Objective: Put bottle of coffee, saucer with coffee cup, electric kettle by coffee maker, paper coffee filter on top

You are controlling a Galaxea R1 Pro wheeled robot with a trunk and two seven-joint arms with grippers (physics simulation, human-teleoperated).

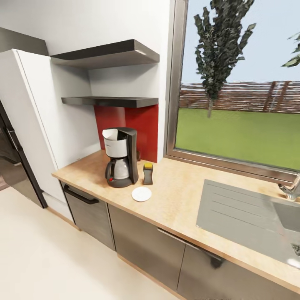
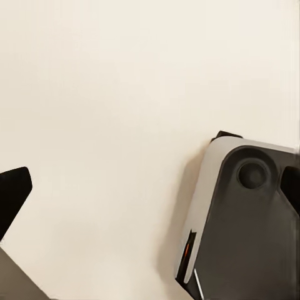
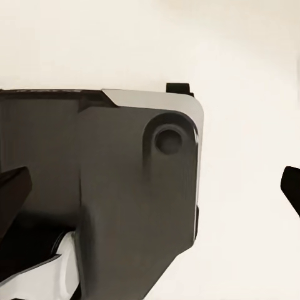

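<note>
Running beneath two charcoal shelves, the kitchen countertop (image 1: pixel 179 196) carries the coffee maker (image 1: pixel 121 156), white filter (image 1: pixel 111 134) on top, bottle of coffee (image 1: pixel 148 173) just beside, saucer (image 1: pixel 141 193) in front, likely awaiting its cup. Both my claws are wide open.

No readable text anywhere, the coffee maker (image 1: pixel 121 157) front panel bearing a brand too small to read, the bottle of coffee (image 1: pixel 148 173) too small for lettering to show, no numbers or signs on the counter (image 1: pixel 179 196)
</note>
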